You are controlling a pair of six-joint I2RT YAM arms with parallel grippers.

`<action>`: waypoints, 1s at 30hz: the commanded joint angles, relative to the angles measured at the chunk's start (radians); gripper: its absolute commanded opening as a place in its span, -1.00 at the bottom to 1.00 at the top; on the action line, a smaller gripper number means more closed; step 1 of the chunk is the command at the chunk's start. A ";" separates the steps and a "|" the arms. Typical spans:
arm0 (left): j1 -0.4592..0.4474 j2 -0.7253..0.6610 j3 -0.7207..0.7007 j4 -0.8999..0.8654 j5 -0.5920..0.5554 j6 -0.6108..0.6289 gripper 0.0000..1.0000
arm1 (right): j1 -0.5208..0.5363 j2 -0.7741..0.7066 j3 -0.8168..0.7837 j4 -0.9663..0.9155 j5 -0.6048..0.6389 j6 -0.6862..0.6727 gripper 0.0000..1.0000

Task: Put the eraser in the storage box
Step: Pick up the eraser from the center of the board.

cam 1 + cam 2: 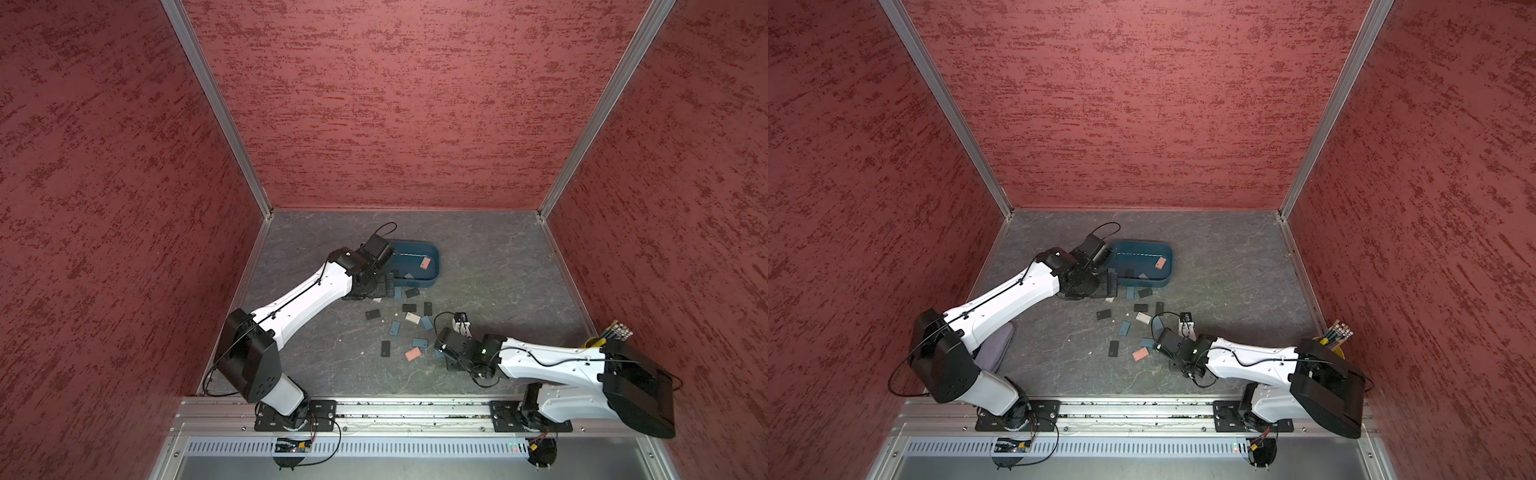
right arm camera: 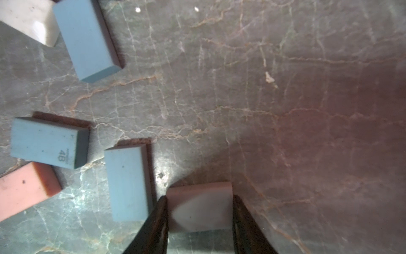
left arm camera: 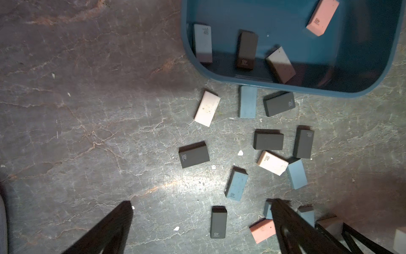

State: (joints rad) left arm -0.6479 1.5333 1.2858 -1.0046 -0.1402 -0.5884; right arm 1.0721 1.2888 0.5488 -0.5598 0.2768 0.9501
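Nearest the robot, the right tool [image 2: 199, 198] pinches a white eraser [image 2: 201, 211] low over the table [image 2: 285, 88], jaws set against two opposite sides, seemingly so the block cannot twist when lifted. A blue eraser [image 2: 128, 182] lies just beside it. In a top view, the storage box [image 1: 419, 284] sits at eleven o'clock from that tool. The left tool [image 3: 201, 203] hangs spread and empty at the box's eight o'clock, probably leaving the opening free. A pink eraser [image 1: 425, 262] lies inside.
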 commanded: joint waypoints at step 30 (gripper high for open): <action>-0.073 -0.113 -0.246 0.118 0.011 -0.101 0.99 | 0.012 0.014 0.131 -0.120 0.096 -0.009 -0.20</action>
State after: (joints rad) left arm -0.7132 1.4456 1.0504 -0.9096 -0.1318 -0.6758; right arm 1.0794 1.3205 0.6395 -0.6445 0.3241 0.9497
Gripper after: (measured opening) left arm 0.996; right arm 0.404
